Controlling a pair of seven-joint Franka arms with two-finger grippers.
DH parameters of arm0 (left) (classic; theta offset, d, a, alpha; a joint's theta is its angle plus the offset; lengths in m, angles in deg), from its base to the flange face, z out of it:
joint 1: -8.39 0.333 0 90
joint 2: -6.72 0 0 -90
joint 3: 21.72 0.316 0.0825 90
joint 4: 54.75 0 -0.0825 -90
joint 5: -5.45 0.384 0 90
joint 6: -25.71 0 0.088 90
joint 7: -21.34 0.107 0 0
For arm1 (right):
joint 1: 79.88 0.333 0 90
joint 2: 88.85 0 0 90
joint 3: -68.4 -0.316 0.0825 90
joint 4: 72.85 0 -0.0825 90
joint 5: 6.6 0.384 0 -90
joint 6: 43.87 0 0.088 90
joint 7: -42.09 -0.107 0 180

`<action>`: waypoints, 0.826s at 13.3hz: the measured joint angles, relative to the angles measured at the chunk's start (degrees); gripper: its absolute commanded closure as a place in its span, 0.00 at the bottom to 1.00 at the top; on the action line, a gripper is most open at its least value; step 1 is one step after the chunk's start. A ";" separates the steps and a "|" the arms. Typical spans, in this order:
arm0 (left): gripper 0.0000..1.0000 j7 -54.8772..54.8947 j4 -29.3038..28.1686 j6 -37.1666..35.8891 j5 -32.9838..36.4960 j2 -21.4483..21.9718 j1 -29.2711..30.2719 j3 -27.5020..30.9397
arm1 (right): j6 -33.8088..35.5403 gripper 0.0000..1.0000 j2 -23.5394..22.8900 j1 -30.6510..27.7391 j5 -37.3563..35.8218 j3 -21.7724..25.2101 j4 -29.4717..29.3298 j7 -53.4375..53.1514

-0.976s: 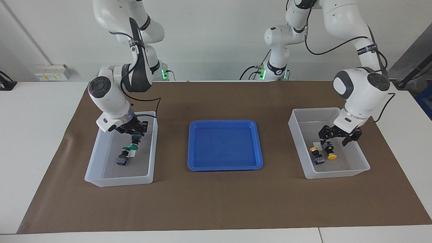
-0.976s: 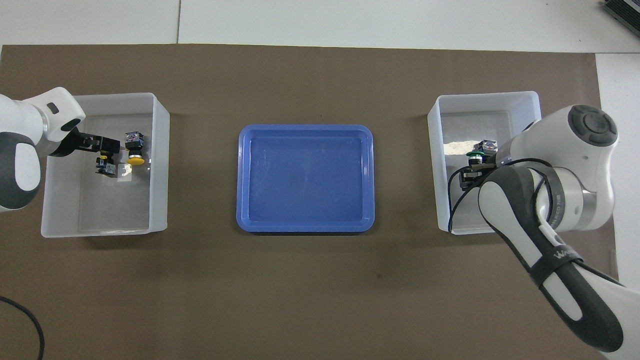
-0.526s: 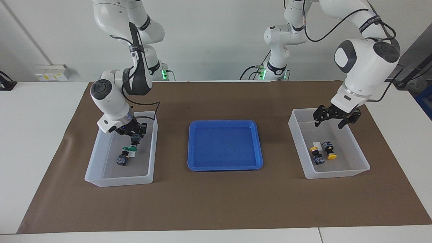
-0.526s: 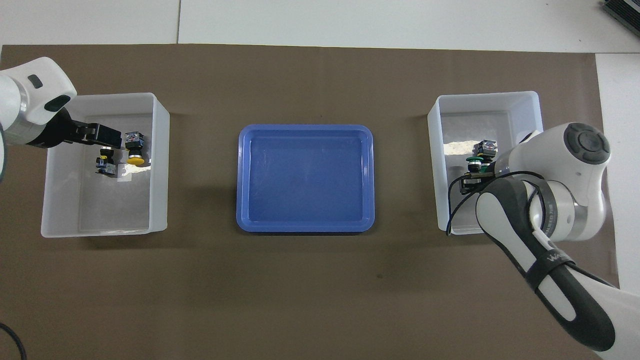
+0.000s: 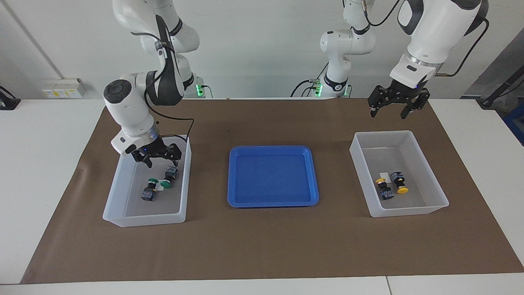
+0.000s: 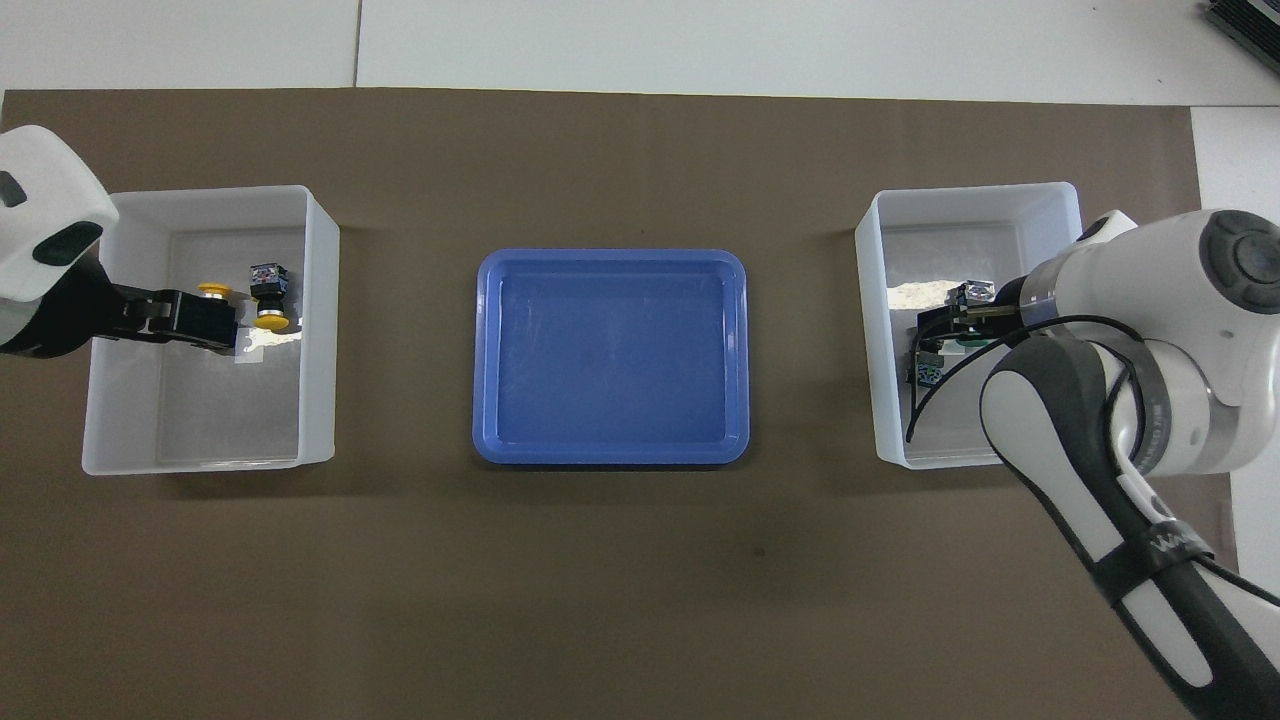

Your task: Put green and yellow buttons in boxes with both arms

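Green buttons (image 5: 157, 186) are lying in the bin (image 5: 118, 209) at 5 o'clock below the right gripper (image 5: 157, 157), released; the left gripper (image 5: 393, 107), released, is hanging over the mat.

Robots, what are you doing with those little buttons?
The two arms are sorting buttons into boxes. Both green buttons lie in the box at the right arm's end, with the open, empty right hand just above them. Both yellow buttons lie in the other box, and the open left hand is high above the table. The blue tray is empty.
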 measured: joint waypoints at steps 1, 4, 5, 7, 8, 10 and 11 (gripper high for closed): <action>0.00 0.00 0.83 -0.65 0.00 0.00 0.00 0.18 | 1.79 0.00 1.46 -0.26 -1.31 0.12 -1.53 0.00; 0.00 0.39 4.39 -3.84 0.15 -0.61 0.05 1.01 | 13.61 0.00 5.75 -1.00 -2.99 0.68 -7.76 0.00; 0.00 1.37 5.45 -4.75 0.48 -1.04 0.09 1.24 | 18.25 0.00 6.57 -1.46 -2.99 0.70 -10.27 0.00; 0.00 3.98 6.47 -5.75 0.92 -1.63 0.24 1.79 | 26.23 0.00 8.05 -2.57 -2.99 0.85 -15.36 0.00; 0.00 5.15 6.40 -6.25 0.92 -1.72 0.57 1.85 | 29.54 0.00 8.57 -3.16 -2.99 0.89 -17.70 0.00; 0.00 6.45 6.09 -6.61 0.92 -1.91 1.05 1.87 | 35.96 0.00 9.03 -4.53 -3.02 0.90 -22.50 0.01; 0.00 6.71 5.96 -6.62 0.92 -1.93 1.12 1.87 | 38.60 0.00 9.04 -4.74 -3.02 0.89 -24.39 0.02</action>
